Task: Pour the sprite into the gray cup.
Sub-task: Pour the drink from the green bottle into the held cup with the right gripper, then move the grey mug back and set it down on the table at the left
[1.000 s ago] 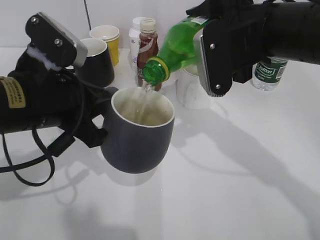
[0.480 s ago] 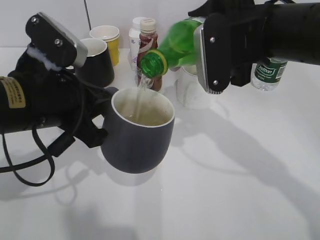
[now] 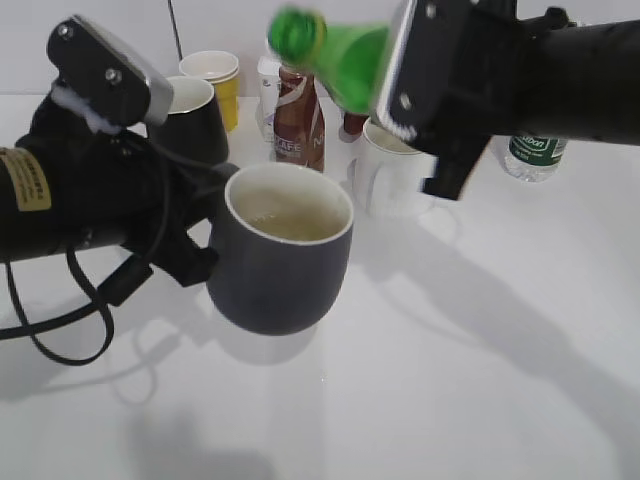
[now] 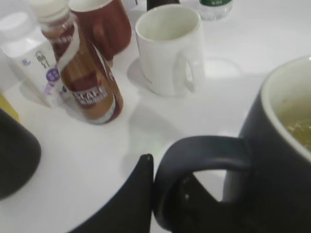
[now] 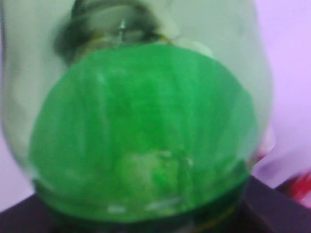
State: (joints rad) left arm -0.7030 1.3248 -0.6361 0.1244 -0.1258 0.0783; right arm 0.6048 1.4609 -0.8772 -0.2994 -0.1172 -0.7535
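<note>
Up near the top of the exterior view, the translucent green plastic sprite bottle (image 3: 335,45) lies almost level, its open mouth pointing left and raised clear above the squat slate-gray cup (image 3: 280,262). The right end effector (image 3: 425,80) is clamped around the bottle's body; the right wrist view is filled by blurred green plastic (image 5: 143,131). Pale liquid sits inside the cup's off-white interior. The left end effector (image 3: 185,245) grips the cup's loop handle (image 4: 199,155), holding it off the white desk (image 3: 480,380). Behind stand a brown coffee bottle (image 3: 297,120), a white mug (image 4: 167,48) and a glossy black mug (image 3: 190,125).
</note>
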